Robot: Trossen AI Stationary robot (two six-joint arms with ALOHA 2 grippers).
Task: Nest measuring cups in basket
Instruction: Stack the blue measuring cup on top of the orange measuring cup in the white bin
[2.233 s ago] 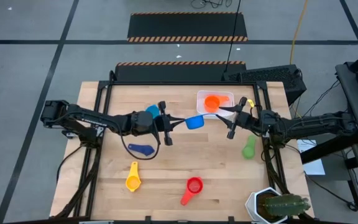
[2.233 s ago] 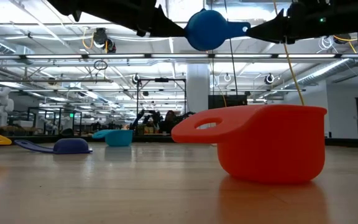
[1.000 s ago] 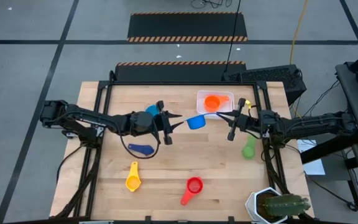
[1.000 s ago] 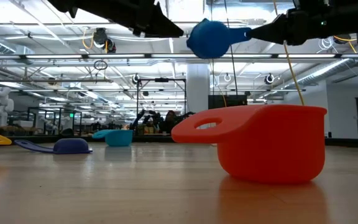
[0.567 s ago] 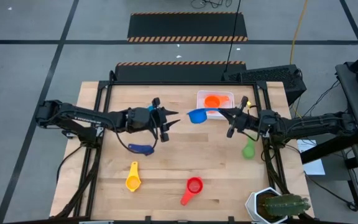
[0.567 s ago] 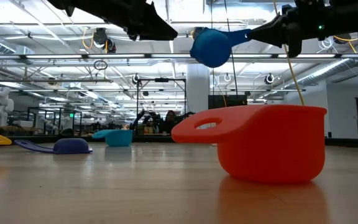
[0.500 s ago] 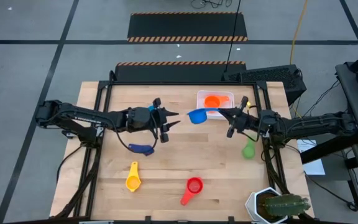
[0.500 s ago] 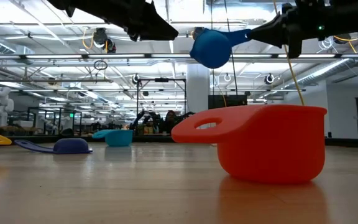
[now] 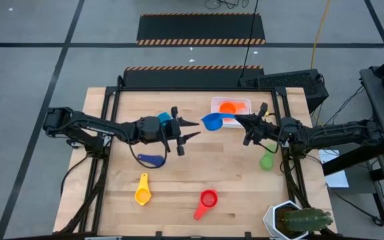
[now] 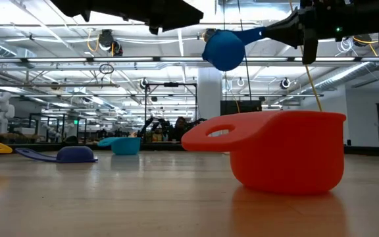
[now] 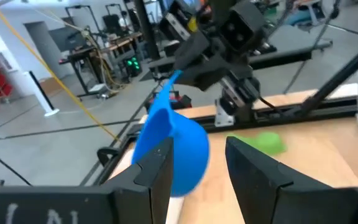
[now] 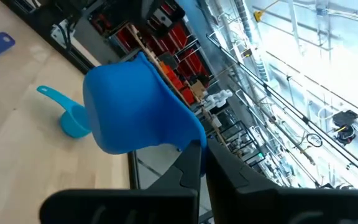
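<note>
Blue plastic measuring cup (image 9: 212, 122) hangs by its handle in the closed right tool (image 9: 240, 121), beside the white rectangular plastic basket (image 9: 231, 101). Left tool (image 9: 191, 129) is open, empty. Next: bring the left tool back to the blue cup.

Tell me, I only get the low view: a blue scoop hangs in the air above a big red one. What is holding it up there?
Observer: The right arm. Seen from above, its jaws are shut on the handle of the blue cup.
Operator: Where might it be taken?
Observer: I can't say for sure, but a white basket sits on the table right beside the cup, which your view does not show.
Operator: Is anything in that basket?
Observer: Yes, an orange cup lies inside it.
</note>
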